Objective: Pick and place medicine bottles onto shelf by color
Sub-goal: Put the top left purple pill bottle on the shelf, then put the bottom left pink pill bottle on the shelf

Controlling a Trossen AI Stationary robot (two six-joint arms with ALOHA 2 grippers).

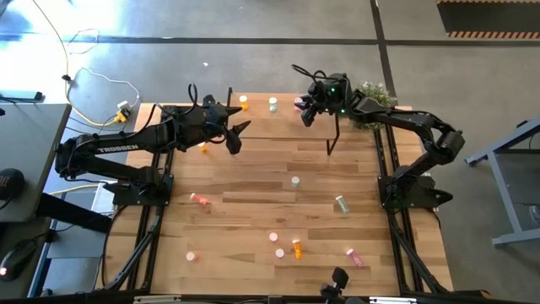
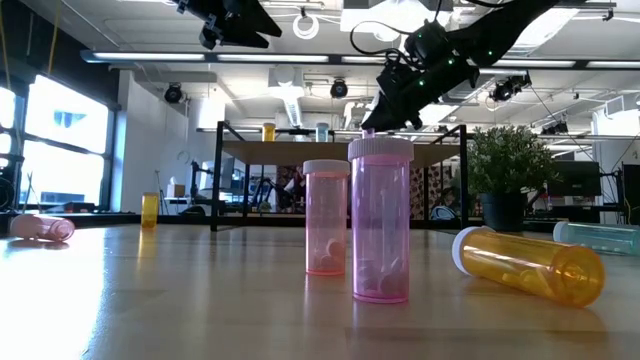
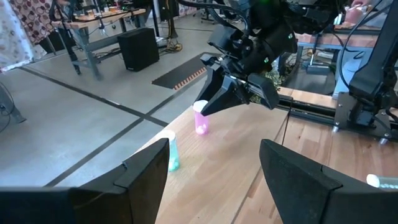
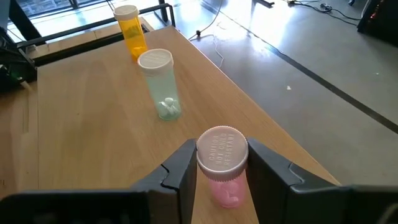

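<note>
Fingers (image 4: pixel 186 171) flank a pink bottle (image 4: pixel 222 163) beside a green bottle (image 4: pixel 160 83).

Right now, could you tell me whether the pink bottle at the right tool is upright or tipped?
Upright: the pink bottle stands on the shelf, white cap upward, between the right tool's fingers.

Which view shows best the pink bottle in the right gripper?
Right wrist view: the pink bottle fills the frame between the right gripper fingers. Left wrist view shows it small on the shelf; the high and low views barely show it.
</note>
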